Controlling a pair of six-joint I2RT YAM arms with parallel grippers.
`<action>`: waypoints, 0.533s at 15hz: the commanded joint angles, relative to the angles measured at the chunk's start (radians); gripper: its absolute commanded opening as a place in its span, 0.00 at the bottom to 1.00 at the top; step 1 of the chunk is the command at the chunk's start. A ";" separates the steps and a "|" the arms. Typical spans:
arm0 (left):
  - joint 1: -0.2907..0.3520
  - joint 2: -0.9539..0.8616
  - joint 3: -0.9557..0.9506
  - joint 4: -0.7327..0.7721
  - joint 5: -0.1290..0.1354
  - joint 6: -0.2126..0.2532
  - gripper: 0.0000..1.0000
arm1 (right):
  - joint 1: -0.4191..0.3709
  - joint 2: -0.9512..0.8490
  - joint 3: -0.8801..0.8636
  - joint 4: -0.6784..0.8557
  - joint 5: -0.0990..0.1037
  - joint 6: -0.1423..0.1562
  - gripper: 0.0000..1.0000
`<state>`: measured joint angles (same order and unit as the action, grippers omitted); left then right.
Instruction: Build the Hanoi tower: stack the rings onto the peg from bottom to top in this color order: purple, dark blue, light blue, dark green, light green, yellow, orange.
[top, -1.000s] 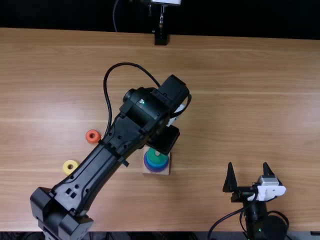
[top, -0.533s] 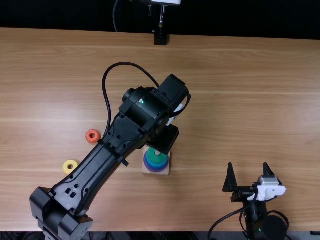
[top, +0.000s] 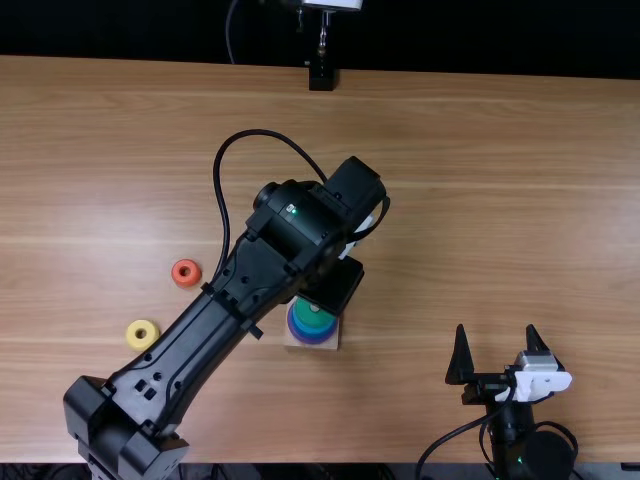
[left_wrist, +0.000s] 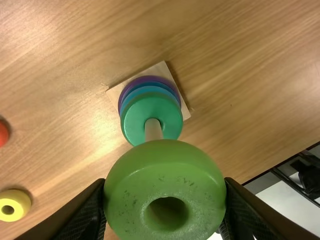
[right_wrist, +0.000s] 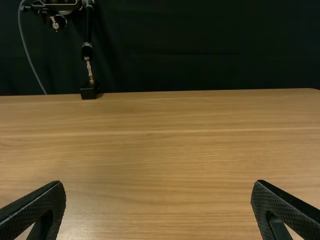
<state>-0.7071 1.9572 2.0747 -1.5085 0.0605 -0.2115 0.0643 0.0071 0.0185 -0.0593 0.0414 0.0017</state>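
Light brown wooden table, spanning the top view from side to side; its straight far edge meets a dark backdrop, with a black stand foot at that edge. The left arm crosses diagonally from the near edge toward the table's middle. The right gripper lies over the near right part, fingers spread apart, a broad stretch of wood between it and the stack. The left gripper is clamped on the light green ring, held over the peg; whether ring and peg touch cannot be told. The square base stands left of the table's middle, nearer the near edge, bearing, from bottom to top, the purple ring, dark blue ring, light blue ring and dark green ring. The yellow ring and orange ring lie flat on the wood, left of the left arm, the orange farther from the near edge.
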 joint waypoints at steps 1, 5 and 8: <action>-0.003 0.019 0.018 0.003 0.008 -0.004 0.00 | -0.011 -0.007 -0.006 -0.004 -0.006 0.000 1.00; 0.006 0.016 -0.022 0.008 0.008 -0.004 0.00 | -0.011 -0.007 -0.006 -0.003 -0.006 0.002 1.00; 0.009 0.011 -0.047 0.008 0.008 -0.002 0.00 | -0.011 -0.007 -0.006 -0.004 -0.006 0.002 1.00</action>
<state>-0.7052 1.9568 2.0483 -1.5002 0.0601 -0.2111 0.0643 0.0071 0.0189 -0.0593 0.0410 0.0010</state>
